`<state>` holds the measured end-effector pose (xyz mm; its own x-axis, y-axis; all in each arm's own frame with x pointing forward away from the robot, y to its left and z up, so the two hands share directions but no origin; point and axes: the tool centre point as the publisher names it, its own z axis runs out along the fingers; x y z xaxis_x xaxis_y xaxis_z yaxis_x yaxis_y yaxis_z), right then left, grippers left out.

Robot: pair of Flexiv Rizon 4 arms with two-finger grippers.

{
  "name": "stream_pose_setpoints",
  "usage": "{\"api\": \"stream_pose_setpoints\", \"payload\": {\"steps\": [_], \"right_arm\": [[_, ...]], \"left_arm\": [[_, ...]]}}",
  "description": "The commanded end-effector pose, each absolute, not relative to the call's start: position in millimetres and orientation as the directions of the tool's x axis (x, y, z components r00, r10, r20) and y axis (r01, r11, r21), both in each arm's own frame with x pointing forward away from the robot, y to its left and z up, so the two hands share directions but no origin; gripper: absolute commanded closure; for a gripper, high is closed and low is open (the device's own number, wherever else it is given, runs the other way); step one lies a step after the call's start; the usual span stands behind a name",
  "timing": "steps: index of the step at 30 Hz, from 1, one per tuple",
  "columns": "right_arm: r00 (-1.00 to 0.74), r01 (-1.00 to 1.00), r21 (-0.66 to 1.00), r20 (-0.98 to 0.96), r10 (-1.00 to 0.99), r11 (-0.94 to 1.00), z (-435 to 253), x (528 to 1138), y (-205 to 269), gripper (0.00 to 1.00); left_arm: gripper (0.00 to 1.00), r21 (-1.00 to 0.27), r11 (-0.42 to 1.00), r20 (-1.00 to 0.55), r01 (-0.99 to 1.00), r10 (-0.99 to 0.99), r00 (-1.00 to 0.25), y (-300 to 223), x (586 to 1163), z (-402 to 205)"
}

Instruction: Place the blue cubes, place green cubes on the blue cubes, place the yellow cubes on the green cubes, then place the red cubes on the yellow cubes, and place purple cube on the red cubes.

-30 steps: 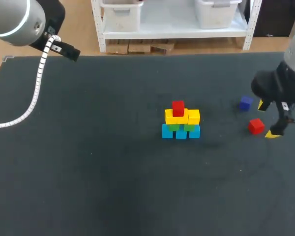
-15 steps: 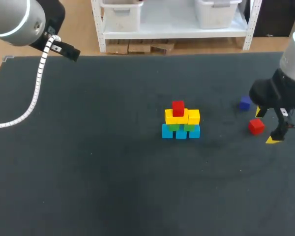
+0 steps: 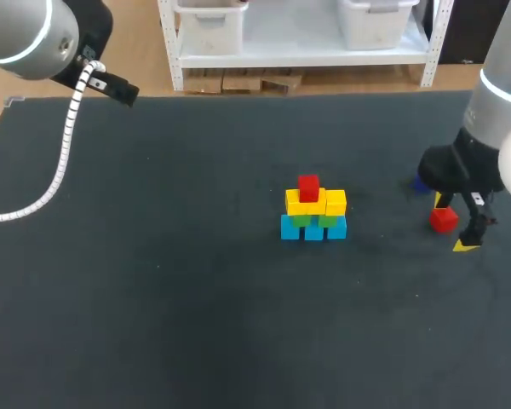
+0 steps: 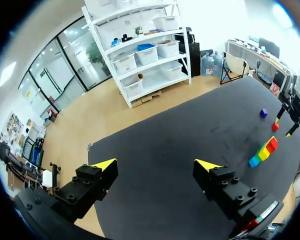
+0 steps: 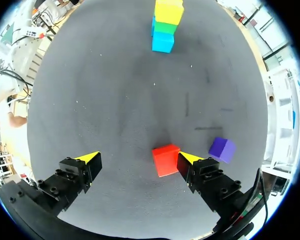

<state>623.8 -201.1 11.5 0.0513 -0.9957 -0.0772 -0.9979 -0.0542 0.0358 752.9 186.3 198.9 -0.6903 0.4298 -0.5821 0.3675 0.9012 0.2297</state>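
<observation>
A small pyramid (image 3: pixel 313 209) stands mid-table: blue cubes (image 3: pixel 313 228) at the base, green cubes (image 3: pixel 313 220), yellow cubes (image 3: pixel 316 203) and one red cube (image 3: pixel 308 187) on top. A loose red cube (image 3: pixel 443 219) lies to its right, also in the right wrist view (image 5: pixel 166 160). My right gripper (image 3: pixel 452 223) (image 5: pixel 139 158) is open and straddles it; the cube sits close to one finger (image 5: pixel 190 162). A purple cube (image 5: pixel 222 149) lies just beyond that finger, mostly hidden by the arm in the head view. My left gripper (image 4: pixel 156 164) is open and empty, high over the table's far left.
The left arm (image 3: pixel 43 34) with its white cable (image 3: pixel 64 153) stays at the back left corner. From the left wrist the pyramid (image 4: pixel 264 150), the loose red cube (image 4: pixel 275 126) and the purple cube (image 4: pixel 263 113) show far off on the dark table (image 3: pixel 196 298).
My right gripper has come down toward the loose red cube, which now lies between its open fingers. The arm now covers most of the purple cube. The left arm is still.
</observation>
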Motion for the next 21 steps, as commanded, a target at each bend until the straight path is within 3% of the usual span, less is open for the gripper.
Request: {"api": "stream_pose_setpoints", "payload": {"steps": [1, 2, 4, 6, 7, 9, 10, 14, 15, 21], "right_arm": [[0.053, -0.997, 0.049, -0.079, -0.996, -0.057, 6.4, 629.6, -202.3, 0.0], [0.054, -0.997, 0.051, -0.073, -0.996, -0.058, 5.2, 630.1, -202.7, 0.0], [0.055, -0.997, 0.052, -0.071, -0.996, -0.058, 3.4, 630.9, -203.5, 0.25], [0.052, -0.997, 0.053, -0.073, -0.996, -0.056, 2.0, 632.4, -204.2, 0.35], [0.051, -0.997, 0.053, -0.074, -0.996, -0.055, 1.6, 632.7, -204.5, 0.51], [0.051, -0.997, 0.052, -0.079, -0.996, -0.055, 1.0, 633.1, -204.8, 0.64], [0.052, -0.997, 0.05, -0.083, -0.995, -0.056, 0.7, 633.4, -205.1, 0.64], [0.047, -0.998, 0.048, -0.084, -0.995, -0.051, 0.8, 633.7, -206.5, 0.47], [0.047, -0.998, 0.044, -0.085, -0.995, -0.051, 1.8, 633.5, -206.9, 0.0], [0.055, -0.999, -0.006, -0.102, -0.993, -0.054, 17.7, 633.1, -204.6, 0.0]], "left_arm": [[0.0, 0.227, 0.901, -0.583, 0.371, 0.43, -0.689, 187.5, 752.9, 199.0], [0.0, 0.227, 0.901, -0.583, 0.371, 0.43, -0.689, 187.5, 752.9, 199.0], [0.0, 0.227, 0.901, -0.583, 0.371, 0.43, -0.689, 187.5, 752.9, 199.0], [0.0, 0.227, 0.901, -0.583, 0.371, 0.43, -0.689, 187.5, 752.9, 199.0], [0.0, 0.227, 0.901, -0.583, 0.371, 0.43, -0.689, 187.5, 752.9, 199.0], [0.0, 0.227, 0.901, -0.583, 0.371, 0.43, -0.689, 187.5, 752.9, 199.0], [0.0, 0.227, 0.901, -0.583, 0.371, 0.43, -0.689, 187.5, 752.9, 199.0], [0.0, 0.227, 0.901, -0.583, 0.371, 0.43, -0.689, 187.5, 752.9, 199.0], [0.0, 0.227, 0.901, -0.583, 0.371, 0.43, -0.689, 187.5, 752.9, 199.0], [0.0, 0.227, 0.901, -0.583, 0.371, 0.43, -0.689, 187.5, 752.9, 199.0]]}}
